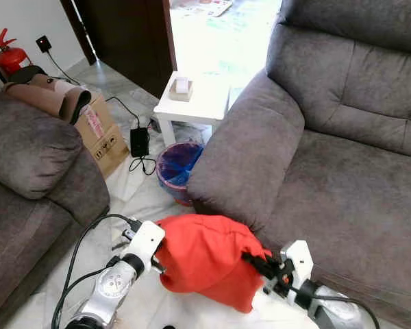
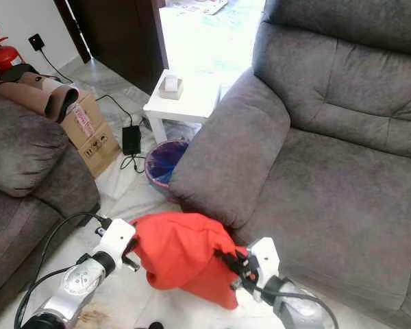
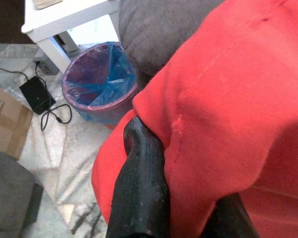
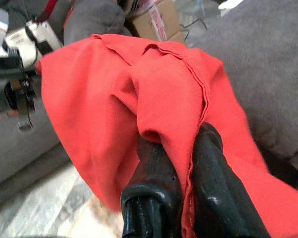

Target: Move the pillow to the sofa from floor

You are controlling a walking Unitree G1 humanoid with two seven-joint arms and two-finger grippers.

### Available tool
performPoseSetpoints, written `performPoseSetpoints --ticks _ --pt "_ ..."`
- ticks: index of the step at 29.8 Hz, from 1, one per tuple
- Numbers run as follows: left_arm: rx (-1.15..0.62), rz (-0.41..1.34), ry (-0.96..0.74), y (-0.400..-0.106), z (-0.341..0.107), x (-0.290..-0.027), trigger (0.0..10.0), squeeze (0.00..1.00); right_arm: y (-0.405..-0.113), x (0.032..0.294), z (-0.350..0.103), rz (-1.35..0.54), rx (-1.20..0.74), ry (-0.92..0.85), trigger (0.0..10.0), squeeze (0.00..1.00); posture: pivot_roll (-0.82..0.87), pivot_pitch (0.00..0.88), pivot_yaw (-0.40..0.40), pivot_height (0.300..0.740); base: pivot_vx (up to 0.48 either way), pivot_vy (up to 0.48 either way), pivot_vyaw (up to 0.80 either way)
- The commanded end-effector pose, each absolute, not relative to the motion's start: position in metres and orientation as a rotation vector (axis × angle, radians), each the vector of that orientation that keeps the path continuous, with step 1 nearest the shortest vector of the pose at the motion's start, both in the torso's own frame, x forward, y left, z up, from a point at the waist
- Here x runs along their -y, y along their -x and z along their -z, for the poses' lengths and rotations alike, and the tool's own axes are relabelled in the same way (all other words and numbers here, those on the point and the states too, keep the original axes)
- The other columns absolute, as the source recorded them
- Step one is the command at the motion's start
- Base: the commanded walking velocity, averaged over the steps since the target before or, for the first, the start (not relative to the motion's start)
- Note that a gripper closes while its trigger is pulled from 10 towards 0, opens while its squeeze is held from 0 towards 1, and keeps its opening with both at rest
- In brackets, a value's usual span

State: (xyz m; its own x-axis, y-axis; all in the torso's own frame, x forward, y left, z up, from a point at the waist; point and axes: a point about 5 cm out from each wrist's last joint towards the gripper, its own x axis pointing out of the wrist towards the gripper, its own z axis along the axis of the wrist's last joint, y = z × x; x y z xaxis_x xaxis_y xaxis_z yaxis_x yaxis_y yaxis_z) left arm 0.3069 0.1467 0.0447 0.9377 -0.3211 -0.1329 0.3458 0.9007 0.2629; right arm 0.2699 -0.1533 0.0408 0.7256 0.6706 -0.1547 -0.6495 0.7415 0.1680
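A red pillow [image 1: 207,259] hangs between my two grippers, just above the marble floor and in front of the grey sofa's armrest [image 1: 243,147]. My left gripper [image 1: 159,259] is shut on its left edge; a black finger [image 3: 139,183] presses into the red cloth. On the pillow's right side my right gripper [image 1: 255,264] is shut, with a fold of fabric pinched between its fingers [image 4: 159,168]. The sofa seat [image 1: 356,199] lies to the right, beyond the armrest.
A purple bin with a blue liner [image 1: 178,170] stands on the floor just behind the pillow. Beyond it are a white side table [image 1: 195,103], a black charger with cable [image 1: 138,142] and a cardboard box [image 1: 99,133]. A second grey sofa [image 1: 27,185] is at left.
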Motion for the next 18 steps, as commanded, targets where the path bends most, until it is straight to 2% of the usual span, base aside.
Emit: performPoseSetpoints --ticks 1,4,6,12,15,18 --pt "-0.036 0.341 -0.265 -0.31 -0.054 -0.142 10.0 0.0 -0.268 0.143 -0.043 -0.752 -0.179 -0.125 10.0 0.0 0.05 0.229 0.032 0.74 0.0 0.0 0.0" --pt "-0.027 0.275 -0.233 -0.313 -0.057 -0.141 10.0 0.0 -0.268 0.133 -0.039 -0.722 -0.187 -0.126 10.0 0.0 0.04 0.227 0.029 0.74 0.0 0.0 0.0" --pt "-0.004 0.256 -0.213 -0.316 -0.062 -0.137 10.0 0.0 -0.273 0.133 -0.035 -0.609 -0.208 -0.089 10.0 0.0 0.04 0.232 0.029 0.74 0.0 0.0 0.0" --pt "-0.02 0.243 -0.207 -0.314 -0.059 -0.137 10.0 0.0 -0.28 0.139 -0.031 -0.368 -0.199 -0.195 10.0 0.0 0.03 0.234 0.057 0.74 0.0 0.0 0.0" --pt "-0.033 0.22 -0.189 -0.314 -0.058 -0.139 10.0 0.0 -0.281 0.139 -0.03 -0.323 -0.198 -0.221 10.0 0.0 0.03 0.233 0.06 0.74 0.0 0.0 0.0" --pt "-0.017 0.202 -0.169 -0.315 -0.061 -0.141 10.0 0.0 -0.281 0.137 -0.029 -0.313 -0.203 -0.225 10.0 0.0 0.02 0.235 0.065 0.74 0.0 0.0 -0.79"
